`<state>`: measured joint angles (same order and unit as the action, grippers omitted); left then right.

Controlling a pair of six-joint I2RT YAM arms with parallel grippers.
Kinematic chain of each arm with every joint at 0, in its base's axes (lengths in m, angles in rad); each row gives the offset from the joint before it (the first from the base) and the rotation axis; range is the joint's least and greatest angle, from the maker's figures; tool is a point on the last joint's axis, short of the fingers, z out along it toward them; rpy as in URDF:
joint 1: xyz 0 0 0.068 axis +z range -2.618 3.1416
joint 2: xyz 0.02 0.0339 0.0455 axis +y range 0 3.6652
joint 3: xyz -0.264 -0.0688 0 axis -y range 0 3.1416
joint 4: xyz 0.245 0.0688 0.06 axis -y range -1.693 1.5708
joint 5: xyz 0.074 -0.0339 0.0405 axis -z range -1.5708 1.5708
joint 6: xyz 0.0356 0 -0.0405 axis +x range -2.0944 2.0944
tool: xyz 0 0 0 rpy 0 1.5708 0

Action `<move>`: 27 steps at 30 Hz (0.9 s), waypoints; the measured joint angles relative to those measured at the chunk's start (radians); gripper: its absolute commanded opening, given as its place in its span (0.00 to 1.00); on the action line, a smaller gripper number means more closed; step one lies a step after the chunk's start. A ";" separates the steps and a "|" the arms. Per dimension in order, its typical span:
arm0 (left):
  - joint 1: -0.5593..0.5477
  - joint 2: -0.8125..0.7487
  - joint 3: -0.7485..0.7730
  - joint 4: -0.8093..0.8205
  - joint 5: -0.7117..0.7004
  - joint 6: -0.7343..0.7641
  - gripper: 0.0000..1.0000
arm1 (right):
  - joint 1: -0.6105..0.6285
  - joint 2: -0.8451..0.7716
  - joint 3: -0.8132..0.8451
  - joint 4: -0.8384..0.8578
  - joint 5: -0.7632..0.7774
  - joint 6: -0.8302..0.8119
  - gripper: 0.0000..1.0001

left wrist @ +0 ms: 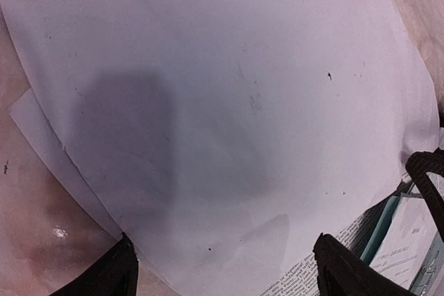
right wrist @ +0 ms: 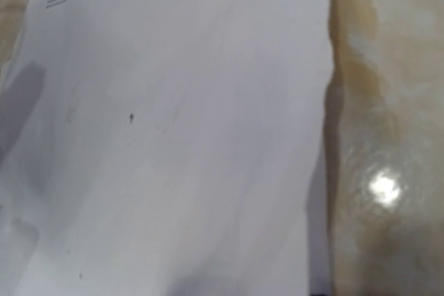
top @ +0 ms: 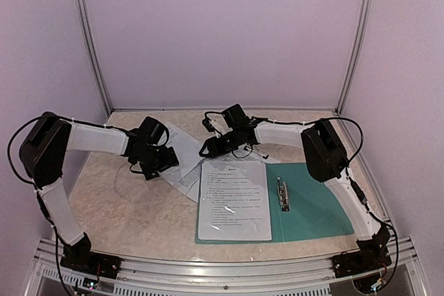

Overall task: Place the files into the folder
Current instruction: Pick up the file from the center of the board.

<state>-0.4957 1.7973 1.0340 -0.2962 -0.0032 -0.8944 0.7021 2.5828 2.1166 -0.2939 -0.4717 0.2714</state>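
Left gripper (left wrist: 223,254) is hovering, jaws spread wide and empty, over loose files (left wrist: 229,116) lying beside the open folder (top: 312,206); one sheet (top: 234,199) is lying inside it. Right gripper (top: 210,147): jaw state cannot be told. Closing here risks pinching several sheets together or creasing one. Legible: "delivered and".

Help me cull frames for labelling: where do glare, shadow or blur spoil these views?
Right wrist: soft all over, a bright glare spot on the table. Left wrist: sharper, a broad dark shadow on the white sheet. Top external: even purplish light, no glare.
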 measured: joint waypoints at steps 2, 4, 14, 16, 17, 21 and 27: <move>-0.007 0.001 0.000 0.000 -0.013 0.001 0.85 | 0.002 0.000 0.001 -0.005 0.000 -0.003 0.45; -0.015 0.003 0.001 0.000 -0.026 0.001 0.85 | 0.003 0.000 0.002 -0.010 -0.001 -0.006 0.42; -0.043 0.012 0.009 -0.005 -0.081 0.003 0.85 | 0.012 0.000 0.014 -0.040 -0.026 -0.005 0.24; -0.043 0.012 0.010 -0.007 -0.083 0.004 0.85 | 0.014 0.000 0.014 -0.041 -0.028 -0.002 0.18; -0.043 0.012 0.010 -0.008 -0.084 0.005 0.85 | 0.014 0.000 0.014 -0.042 -0.030 0.001 0.16; -0.043 0.012 0.012 -0.011 -0.084 0.009 0.85 | 0.018 0.000 0.017 -0.048 -0.031 0.008 0.05; -0.042 0.009 0.018 -0.056 -0.106 0.022 0.85 | 0.018 0.000 0.028 -0.044 -0.029 0.029 0.00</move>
<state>-0.5381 1.8061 1.0519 -0.3523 -0.1097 -0.8722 0.7197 2.5828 2.1445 -0.3378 -0.5003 0.3000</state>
